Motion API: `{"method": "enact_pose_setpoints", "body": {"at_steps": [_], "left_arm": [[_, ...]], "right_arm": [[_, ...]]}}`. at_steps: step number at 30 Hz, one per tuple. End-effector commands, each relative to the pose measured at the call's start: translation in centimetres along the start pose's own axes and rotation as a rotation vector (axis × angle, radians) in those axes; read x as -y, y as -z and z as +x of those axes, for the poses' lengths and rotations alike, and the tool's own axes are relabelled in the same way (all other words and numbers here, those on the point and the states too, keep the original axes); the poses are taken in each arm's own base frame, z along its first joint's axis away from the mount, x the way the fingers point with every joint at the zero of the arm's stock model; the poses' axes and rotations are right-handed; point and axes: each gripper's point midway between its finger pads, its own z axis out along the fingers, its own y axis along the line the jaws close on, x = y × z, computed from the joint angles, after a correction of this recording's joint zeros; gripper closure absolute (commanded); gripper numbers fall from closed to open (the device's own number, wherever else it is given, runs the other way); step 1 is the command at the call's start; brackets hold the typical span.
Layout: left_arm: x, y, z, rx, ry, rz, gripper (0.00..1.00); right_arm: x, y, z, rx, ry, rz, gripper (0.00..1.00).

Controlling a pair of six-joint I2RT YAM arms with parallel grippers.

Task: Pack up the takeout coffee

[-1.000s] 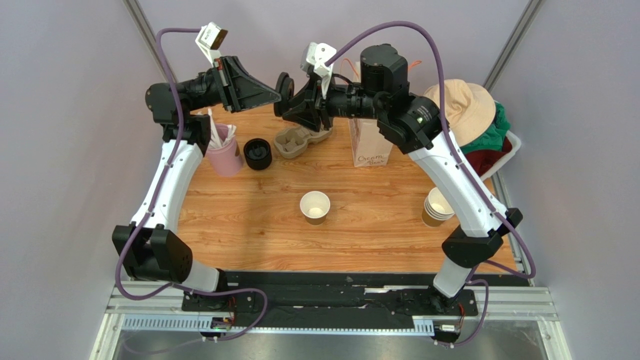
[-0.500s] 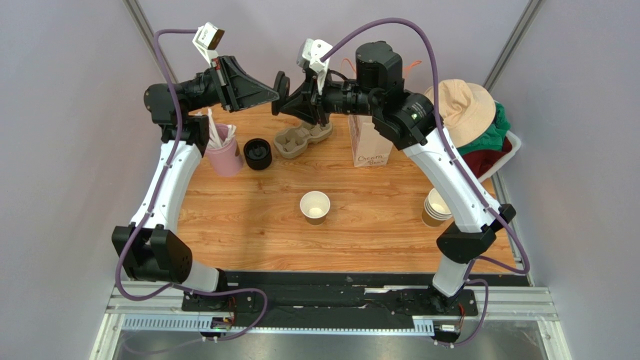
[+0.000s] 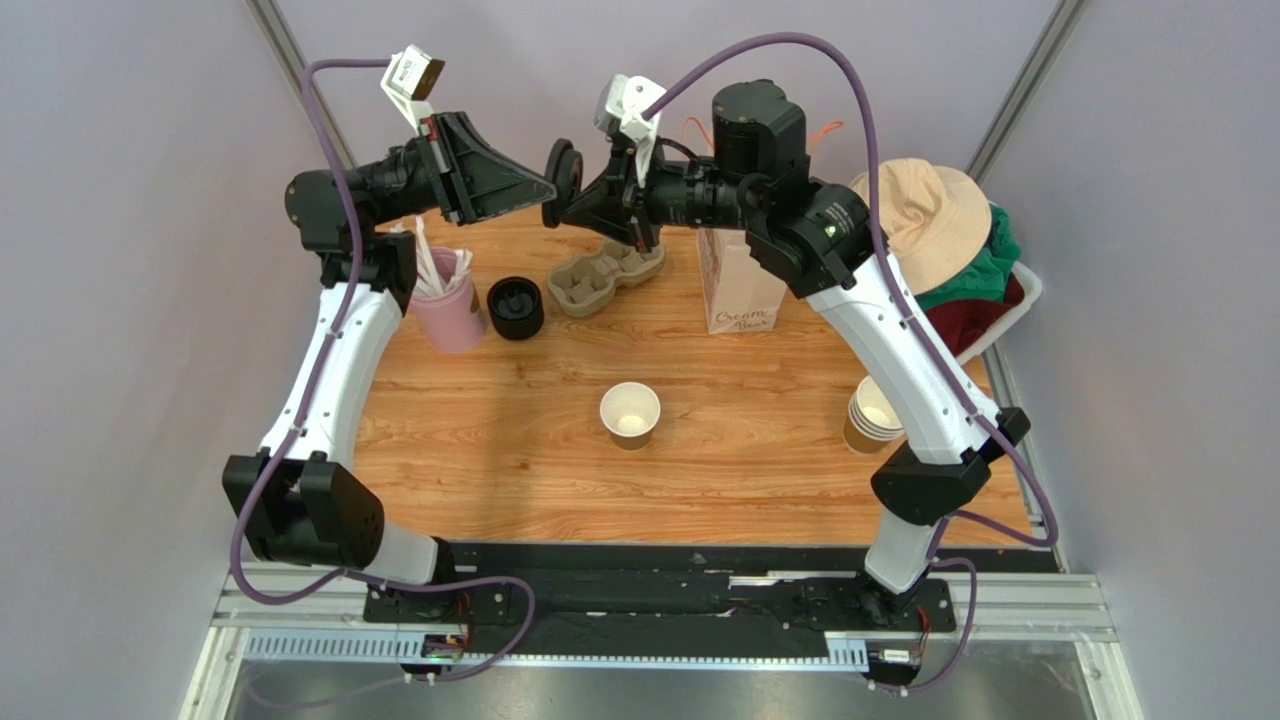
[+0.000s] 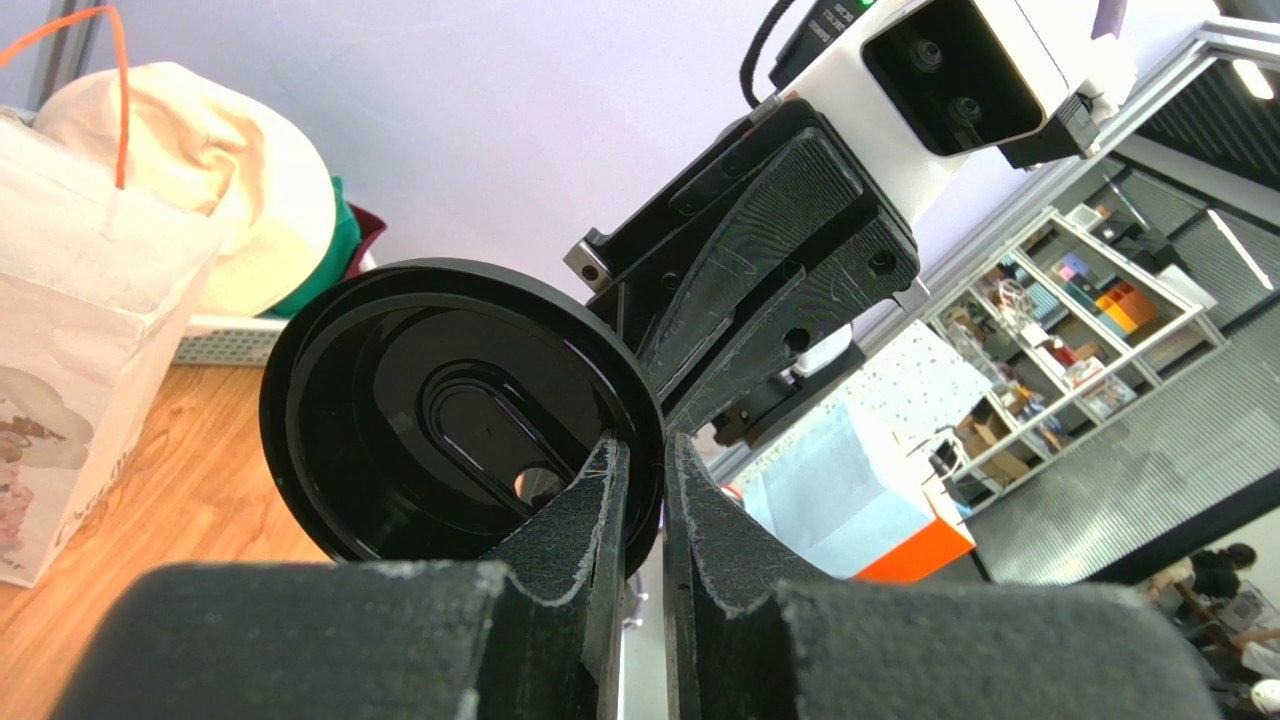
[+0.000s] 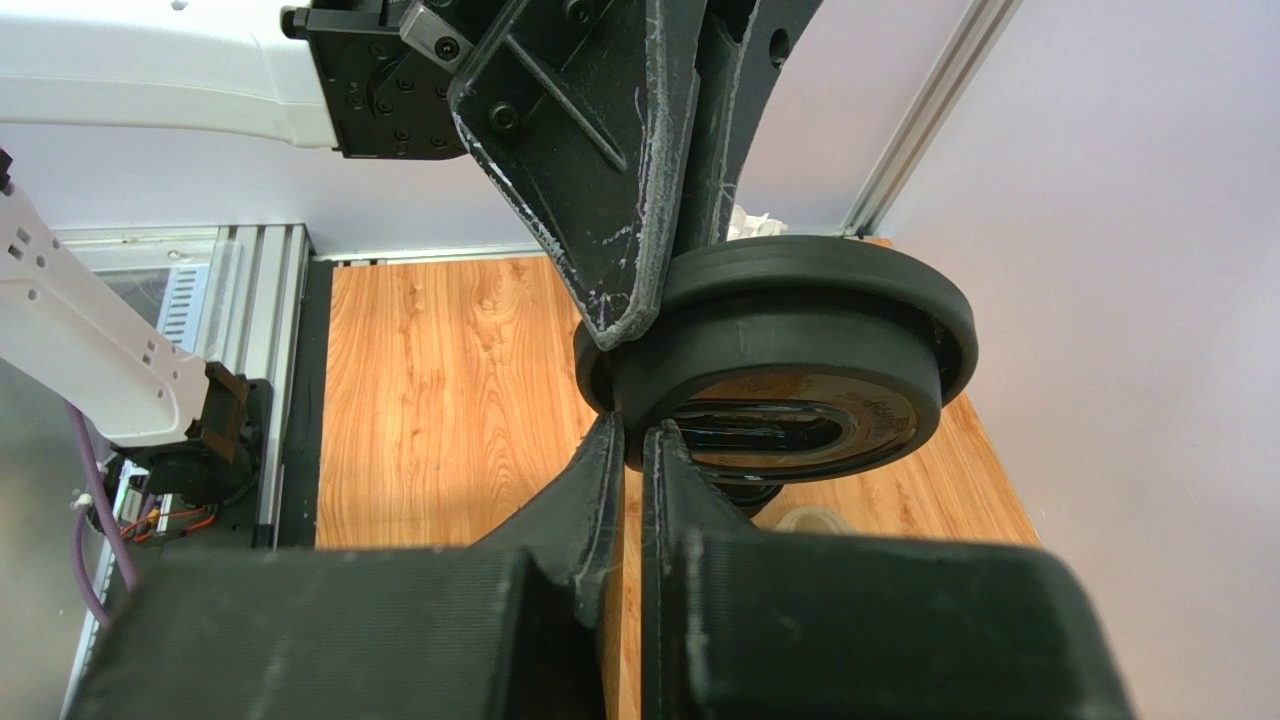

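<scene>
A black round lid [image 3: 565,162] hangs in the air above the back of the table, held between both grippers. My left gripper [image 3: 550,186] is shut on its rim from the left; the left wrist view shows the lid's underside [image 4: 451,428] and my fingers [image 4: 643,443] pinching the edge. My right gripper [image 3: 583,183] is shut on the rim from the right, with its fingers [image 5: 633,428] clamped on the lid [image 5: 781,353] just below the left gripper's fingers [image 5: 601,225]. The takeout coffee's brown paper cup [image 3: 630,410] stands lidless at mid-table.
A pink cup of white utensils [image 3: 448,312], a pile of black lids [image 3: 516,308] and a cardboard cup carrier [image 3: 604,276] sit at the back. A white paper bag [image 3: 739,285] stands back right. Stacked brown cups [image 3: 875,413] and a beige hat [image 3: 932,218] lie at the right.
My right gripper has closed its fingers onto the lid's rim after shifting slightly left. The left gripper has kept its hold.
</scene>
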Motion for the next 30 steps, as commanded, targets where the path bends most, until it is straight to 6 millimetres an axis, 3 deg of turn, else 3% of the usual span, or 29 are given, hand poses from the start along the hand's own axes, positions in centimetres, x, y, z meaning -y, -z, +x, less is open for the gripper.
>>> {"method": "enact_pose_setpoints", "body": {"at_steps": [1,2,5,7,8,11,12,14,15,17,18,20,21,23,24,25,26,27,30], "left_arm": [[0.6,0.3,-0.2,0.016,-0.034,-0.006,0.75],[0.5,0.5,-0.4,0.02,-0.036,-0.013,0.6],[0.2,1.3,-1.0,0.032,-0.047,-0.039,0.38],[0.1,2.3,-1.9,0.042,-0.072,-0.068,0.31],[-0.1,2.6,-2.2,0.048,-0.072,-0.077,0.27],[-0.6,3.8,-2.9,0.065,-0.091,-0.112,0.23],[-1.0,4.1,-2.8,0.061,-0.09,-0.119,0.21],[-1.5,4.6,-2.6,0.049,-0.097,-0.133,0.18],[-1.8,4.8,-2.1,0.019,-0.096,-0.137,0.17],[-2.5,5.5,-1.5,-0.02,-0.112,-0.155,0.15],[-2.7,5.9,-0.8,-0.055,-0.113,-0.16,0.15],[-3.0,7.3,-0.6,-0.057,-0.145,-0.198,0.15],[-3.7,8.0,-0.1,-0.056,-0.099,-0.222,0.15],[-4.3,10.1,-0.4,-0.035,-0.204,-0.291,0.15],[-5.4,11.1,0.2,0.001,-0.053,-0.348,0.15],[-5.5,12.6,0.0,0.038,-0.062,-0.42,0.14],[-5.7,13.3,-0.7,0.006,-0.282,-0.481,0.13],[-7.3,14.8,0.9,0.039,-0.139,-0.632,0.1],[-8.2,17.1,1.9,-0.02,-0.287,-0.826,0.07]], "right_arm": [[-1.1,0.2,-1.9,0.053,0.041,-0.041,1.0],[-1.2,0.2,-1.6,0.045,0.037,-0.043,1.0],[-1.6,0.6,-0.9,0.027,0.033,-0.05,1.0],[-2.1,1.4,-1.0,0.026,0.047,-0.051,1.0],[-2.2,1.2,0.1,0.001,0.034,-0.057,1.0],[-2.8,2.1,0.7,-0.016,0.033,-0.057,1.0],[-2.9,2.0,2.1,-0.05,0.022,-0.057,1.0],[-3.3,2.6,2.7,-0.074,0.033,-0.051,1.0],[-3.4,2.8,4.3,-0.126,0.023,-0.038,1.0],[-3.8,3.6,5.2,-0.173,0.064,-0.037,1.0],[-4.2,4.2,6.9,-0.244,0.047,-0.041,1.0],[-4.6,4.9,8.3,-0.318,0.073,-0.056,1.0],[-5.3,5.6,10.2,-0.404,0.051,-0.074,1.0],[-6.2,6.1,11.8,-0.485,0.079,-0.105,1.0],[-6.6,6.8,14.0,-0.59,0.069,-0.115,1.0],[-7.1,7.0,15.0,-0.643,0.077,-0.133,1.0],[-8.1,7.0,16.0,-0.691,0.107,-0.17,1.0],[-8.4,7.3,17.8,-0.776,0.1,-0.181,1.0],[-9.7,7.1,20.6,-0.898,0.104,-0.242,1.0]]}}
